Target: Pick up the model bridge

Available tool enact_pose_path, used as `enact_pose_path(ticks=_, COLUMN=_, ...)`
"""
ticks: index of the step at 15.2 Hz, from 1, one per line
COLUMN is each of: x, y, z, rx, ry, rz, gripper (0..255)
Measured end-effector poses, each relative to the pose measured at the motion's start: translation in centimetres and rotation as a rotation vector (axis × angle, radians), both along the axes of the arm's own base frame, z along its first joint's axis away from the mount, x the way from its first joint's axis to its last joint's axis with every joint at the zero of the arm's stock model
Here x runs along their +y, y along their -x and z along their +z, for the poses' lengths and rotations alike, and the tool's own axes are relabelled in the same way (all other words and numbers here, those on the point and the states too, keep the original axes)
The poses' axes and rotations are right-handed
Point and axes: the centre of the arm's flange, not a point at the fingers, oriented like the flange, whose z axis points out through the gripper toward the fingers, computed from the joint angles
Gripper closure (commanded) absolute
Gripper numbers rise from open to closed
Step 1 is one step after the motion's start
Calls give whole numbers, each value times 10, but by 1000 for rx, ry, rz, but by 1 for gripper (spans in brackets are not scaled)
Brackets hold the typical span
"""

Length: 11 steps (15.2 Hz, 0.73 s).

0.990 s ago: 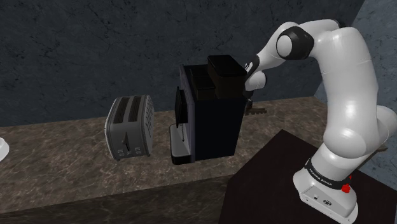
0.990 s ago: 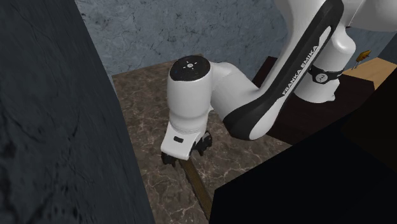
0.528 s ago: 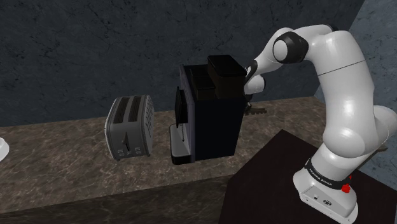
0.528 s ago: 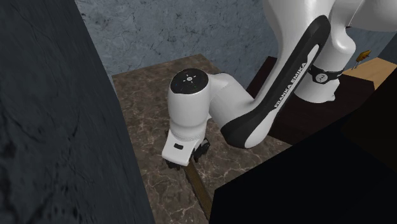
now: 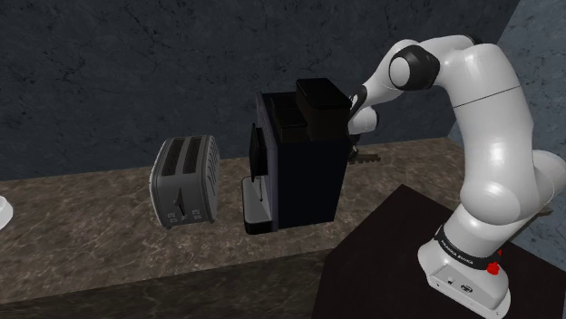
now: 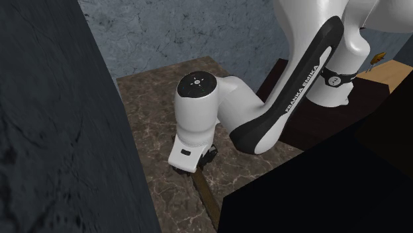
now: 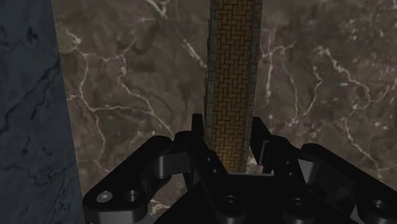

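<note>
The model bridge (image 7: 233,76) is a long, narrow strip with a yellow-brown brick pattern, lying flat on the dark marbled counter (image 7: 140,83). My black gripper (image 7: 229,139) is down over one end of it, with both fingers pressed against its long sides, shut on it. From the second exterior view the bridge (image 6: 207,193) sticks out from under the hand (image 6: 193,161) towards the camera. In the shoulder view its far end (image 5: 369,158) peeks out behind the coffee machine, where the wrist (image 5: 361,120) reaches down.
A tall black coffee machine (image 5: 295,163) stands right beside the gripper, and a grey toaster (image 5: 186,179) sits to the shoulder view's left. A dark wall (image 7: 25,95) runs close along the bridge. The dark stand (image 5: 399,263) is at lower right.
The hand sank a little onto the bridge and the fingers came together on its sides. In the last half second nothing has visibly moved.
</note>
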Motion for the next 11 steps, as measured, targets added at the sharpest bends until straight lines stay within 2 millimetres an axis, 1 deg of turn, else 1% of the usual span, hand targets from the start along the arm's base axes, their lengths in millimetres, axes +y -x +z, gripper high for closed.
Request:
enact_pose_path(ticks=1, x=0, y=0, z=0, rx=0, ry=0, rz=0, gripper=255)
enact_pose_path(ticks=3, x=1, y=0, z=6, rx=1, ry=-1, rz=-1, gripper=255)
enact_pose_path(ticks=6, x=2, y=-1, z=19, rx=1, ry=-1, rz=-1, gripper=255)
enact_pose_path(ticks=11, x=1, y=-1, z=46, rx=1, ry=-1, rz=-1, gripper=255)
